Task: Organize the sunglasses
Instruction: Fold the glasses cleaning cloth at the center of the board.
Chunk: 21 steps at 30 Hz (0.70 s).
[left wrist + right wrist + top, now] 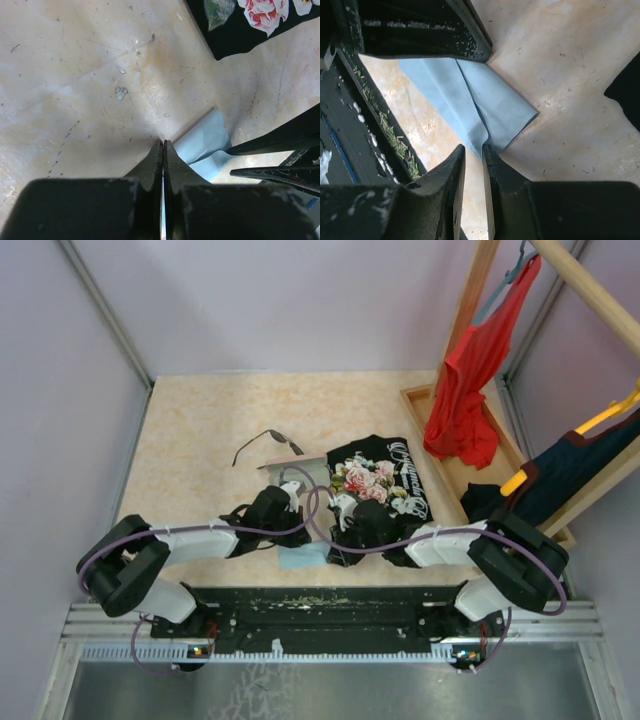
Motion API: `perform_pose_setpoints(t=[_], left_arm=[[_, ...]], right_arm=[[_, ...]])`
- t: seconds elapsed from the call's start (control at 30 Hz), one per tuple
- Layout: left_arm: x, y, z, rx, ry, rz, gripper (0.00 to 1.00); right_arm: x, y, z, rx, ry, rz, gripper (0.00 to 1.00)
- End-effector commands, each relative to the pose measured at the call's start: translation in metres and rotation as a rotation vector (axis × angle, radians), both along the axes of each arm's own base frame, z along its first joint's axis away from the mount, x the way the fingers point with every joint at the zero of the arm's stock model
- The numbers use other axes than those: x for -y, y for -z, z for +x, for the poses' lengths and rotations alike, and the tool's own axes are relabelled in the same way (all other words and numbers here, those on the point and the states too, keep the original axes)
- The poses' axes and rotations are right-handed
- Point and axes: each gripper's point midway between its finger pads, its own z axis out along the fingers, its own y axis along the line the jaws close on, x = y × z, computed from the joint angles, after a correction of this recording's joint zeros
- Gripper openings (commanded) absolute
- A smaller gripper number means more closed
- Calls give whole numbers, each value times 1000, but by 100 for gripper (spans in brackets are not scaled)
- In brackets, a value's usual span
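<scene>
Toward the middle of the mottled beige table (200,420) lie the sunglasses (268,443), thin dark wire with long slim arms, well apart from both grippers. The left gripper (163,150) has its black jaws pressed together just beside a soft, creased light-blue cloth (475,100). The right gripper (472,155) shows a slim gap between its jaws, at the cloth's pointed corner.
</scene>
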Motion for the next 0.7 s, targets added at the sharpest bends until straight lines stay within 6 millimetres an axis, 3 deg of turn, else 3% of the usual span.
perform_pose_setpoints(t=[0.0, 0.47, 0.67], left_arm=[[-22, 27, -10, -60, -24, 97, 0], [-22, 28, -10, -60, -22, 101, 0], [-22, 28, -11, -61, -21, 100, 0]], right_arm=[[-10, -18, -7, 29, -67, 73, 23], [-2, -10, -20, -46, -104, 15, 27], [-1, -27, -13, -7, -53, 46, 28]])
